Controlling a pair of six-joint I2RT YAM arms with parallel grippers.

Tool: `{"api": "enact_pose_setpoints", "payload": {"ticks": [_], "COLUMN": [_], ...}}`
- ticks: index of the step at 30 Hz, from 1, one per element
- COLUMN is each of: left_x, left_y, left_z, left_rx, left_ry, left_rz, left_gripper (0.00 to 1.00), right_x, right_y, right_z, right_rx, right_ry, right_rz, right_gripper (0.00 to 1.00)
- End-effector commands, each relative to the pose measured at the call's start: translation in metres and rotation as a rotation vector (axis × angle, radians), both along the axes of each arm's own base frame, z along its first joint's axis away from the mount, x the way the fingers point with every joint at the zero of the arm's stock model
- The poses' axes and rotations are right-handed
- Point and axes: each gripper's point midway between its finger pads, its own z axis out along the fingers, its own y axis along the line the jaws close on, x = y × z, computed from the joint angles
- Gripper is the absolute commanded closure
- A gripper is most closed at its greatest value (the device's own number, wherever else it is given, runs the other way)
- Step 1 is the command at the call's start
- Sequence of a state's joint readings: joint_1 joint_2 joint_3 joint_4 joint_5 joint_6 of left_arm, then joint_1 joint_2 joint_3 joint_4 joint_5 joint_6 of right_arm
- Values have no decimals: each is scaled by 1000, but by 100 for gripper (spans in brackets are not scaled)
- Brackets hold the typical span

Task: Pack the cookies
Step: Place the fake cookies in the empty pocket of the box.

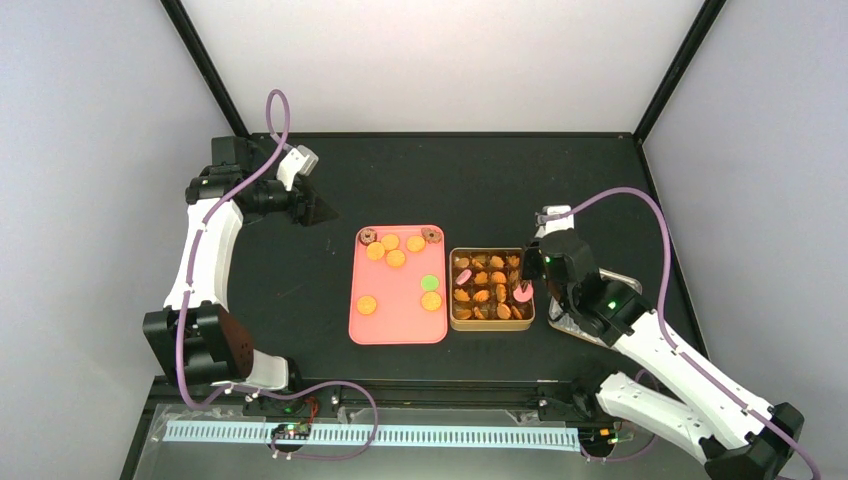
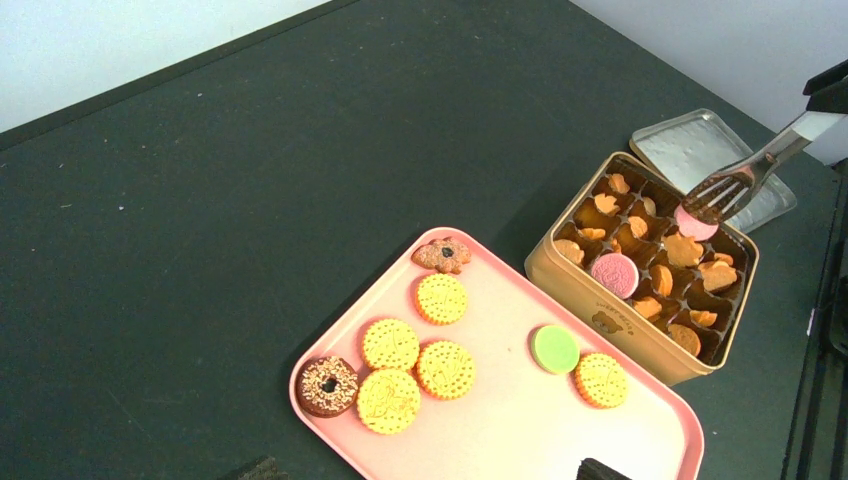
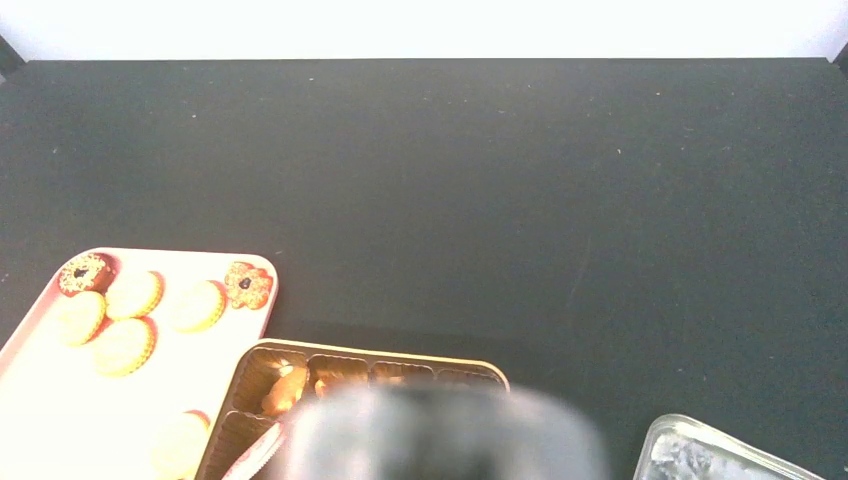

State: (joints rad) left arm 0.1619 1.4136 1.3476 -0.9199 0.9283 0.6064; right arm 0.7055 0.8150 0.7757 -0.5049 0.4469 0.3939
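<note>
Your right gripper [image 1: 537, 268] squeezes tongs [image 2: 745, 175] pinching pink cookie [image 2: 696, 223] at tin [image 2: 600, 310], 3 o'clock cell; lower squarely, release gently; left gripper [image 1: 320, 210] spread wide.

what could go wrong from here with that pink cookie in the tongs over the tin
1. The pink cookie sits only at the very tip of the tongs in the right hand, above the tin. It could slip out and land across a divider.
2. The cells around it already hold biscuits, so it may end up stacked high and later get in the way of the lid lying beside the tin.
</note>
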Motion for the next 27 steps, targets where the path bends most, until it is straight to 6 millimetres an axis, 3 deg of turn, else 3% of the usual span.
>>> {"api": "enact_pose_setpoints", "payload": {"ticks": [1,9,20,27], "left_x": [-3,-4,-3,-3], "left_y": [-1,-2,-1,-1], "left_z": [14,14,16,15], "left_rx": [-5,-6,-2,-5], "left_ry": [-42,-40,-44,-39], "left_rz": [-18,-21,-19,-18], "left_gripper": [22,22,22,22], "right_x": [4,2,2,0], "right_y": [-7,-27,-17,-12], "right_z": [14,1,-18,-9], "right_rx": [-9,-12,23,54], "right_ry": [-27,-3,37,20], "right_rz": [-35,-85,-40,-12], "right_gripper": [72,66,68,77]}}
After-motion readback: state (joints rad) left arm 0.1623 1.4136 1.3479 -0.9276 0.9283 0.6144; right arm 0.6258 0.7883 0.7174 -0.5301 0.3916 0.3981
